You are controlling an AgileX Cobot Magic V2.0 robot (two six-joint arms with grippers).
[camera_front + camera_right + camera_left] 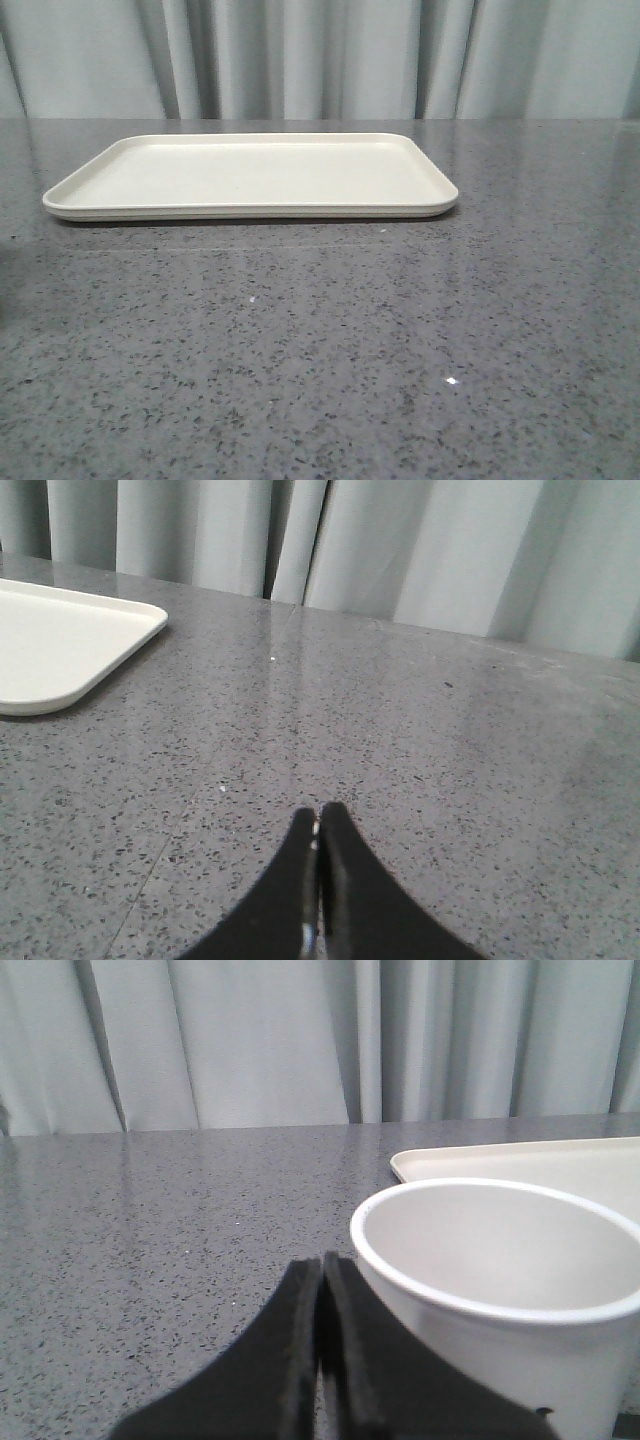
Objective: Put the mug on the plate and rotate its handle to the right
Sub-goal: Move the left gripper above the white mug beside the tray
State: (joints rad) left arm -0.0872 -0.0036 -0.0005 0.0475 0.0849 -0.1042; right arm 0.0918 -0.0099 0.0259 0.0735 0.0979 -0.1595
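The cream-white plate (250, 178) lies flat on the grey table, toward the back in the front view, with nothing on it. The white mug (500, 1290) shows only in the left wrist view, standing upright beside my left gripper (322, 1265), with the plate's corner (520, 1160) behind it. The handle is hidden. My left gripper is shut and empty, its fingertips close to the mug's rim. My right gripper (318, 815) is shut and empty above bare table, with a plate corner (70, 650) off to one side. Neither gripper shows in the front view.
A speckled grey stone table (320, 350) fills the front view. A pale grey pleated curtain (320, 55) hangs behind the table's far edge.
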